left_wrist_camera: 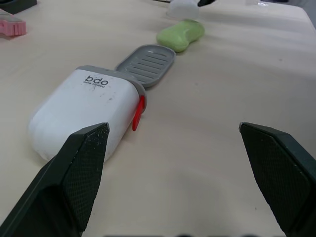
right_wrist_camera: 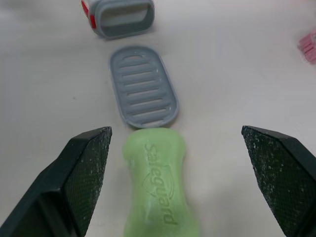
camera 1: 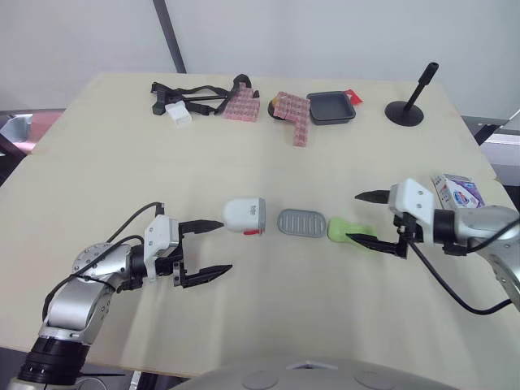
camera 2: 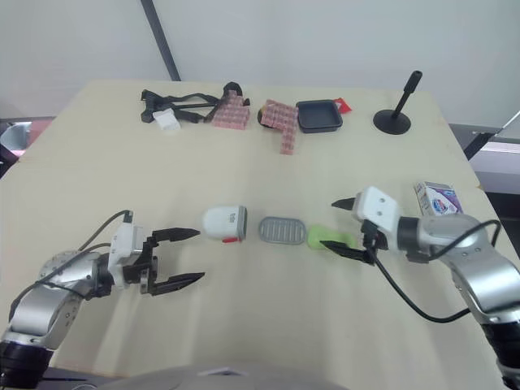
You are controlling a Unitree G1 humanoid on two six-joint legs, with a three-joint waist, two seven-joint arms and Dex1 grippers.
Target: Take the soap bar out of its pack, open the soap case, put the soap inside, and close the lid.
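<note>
Right wrist view: your right gripper [right_wrist_camera: 175,132] stands spread around the bare soap [right_wrist_camera: 158,182], which lies on the table [right_wrist_camera: 247,59] against the tray [right_wrist_camera: 143,86]; the case [right_wrist_camera: 121,17] lies beyond. I judge the soap hard but slippery: pinch its narrow waist. Left gripper [camera 1: 225,244] is also spread.

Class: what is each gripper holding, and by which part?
Nothing is held. The left gripper is open near the soap case; the right gripper is open around the soap bar, fingers clear of it.

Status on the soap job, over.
Left claw open beside white soap case. Right claw open, straddling green soap. Grey tray lies between case and soap.
</note>
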